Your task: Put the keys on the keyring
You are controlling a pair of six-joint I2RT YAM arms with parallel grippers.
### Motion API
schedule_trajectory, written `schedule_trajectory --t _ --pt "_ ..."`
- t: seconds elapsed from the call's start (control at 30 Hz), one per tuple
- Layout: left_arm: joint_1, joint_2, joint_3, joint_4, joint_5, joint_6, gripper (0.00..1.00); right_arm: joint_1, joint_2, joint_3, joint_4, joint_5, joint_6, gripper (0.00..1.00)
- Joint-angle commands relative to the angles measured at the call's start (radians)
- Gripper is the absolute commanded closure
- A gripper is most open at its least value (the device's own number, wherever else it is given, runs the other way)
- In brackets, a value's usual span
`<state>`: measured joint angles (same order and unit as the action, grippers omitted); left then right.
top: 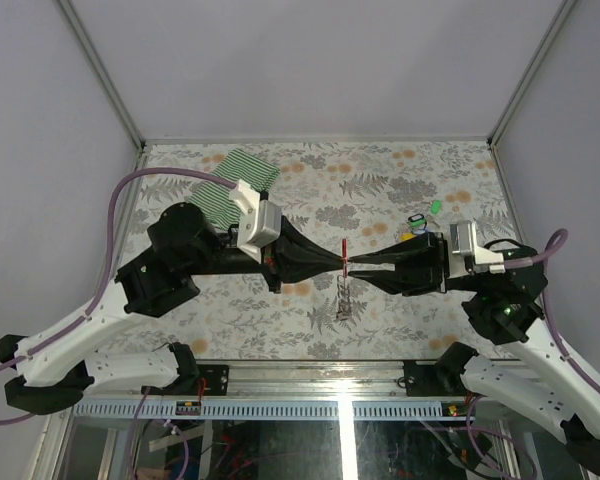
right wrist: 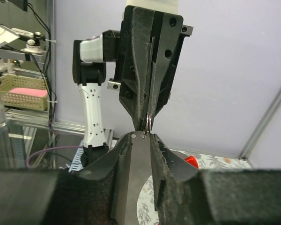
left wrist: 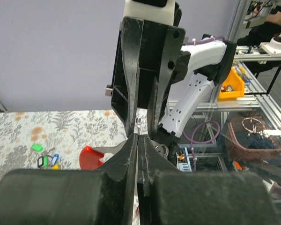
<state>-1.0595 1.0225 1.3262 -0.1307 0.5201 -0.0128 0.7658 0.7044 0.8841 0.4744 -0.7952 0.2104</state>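
left gripper clamps shut on the keyring above mid-table. its long axis runs far-to-near, chain end pointing at the near edge. right gripper fingers stand narrowly apart.

Overhead; two opposed wrist close-ups

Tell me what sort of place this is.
Probably a robotics lab cell: a floral-covered table walled by plain panels on aluminium framing, and a yellow parts bin on metal racking beyond.
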Motion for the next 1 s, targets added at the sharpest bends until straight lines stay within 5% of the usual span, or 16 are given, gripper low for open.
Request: schedule_trajectory --t 0.0,0.47,0.97 --pt "-0.003 0.01 0.092 -0.143 -0.027 0.073 1.0 0.006 -0.041 0.054 -0.12 0.061 -0.117 0.67" --pt "-0.003 0.224 0.433 -0.715 -0.089 0.264 1.0 0.005 -0.008 0.167 -0.487 0.124 -0.266 0.49" --pt "-0.004 0.353 0.597 -0.95 -0.157 0.335 1.0 0.005 0.041 0.167 -0.588 0.066 -0.288 0.57"
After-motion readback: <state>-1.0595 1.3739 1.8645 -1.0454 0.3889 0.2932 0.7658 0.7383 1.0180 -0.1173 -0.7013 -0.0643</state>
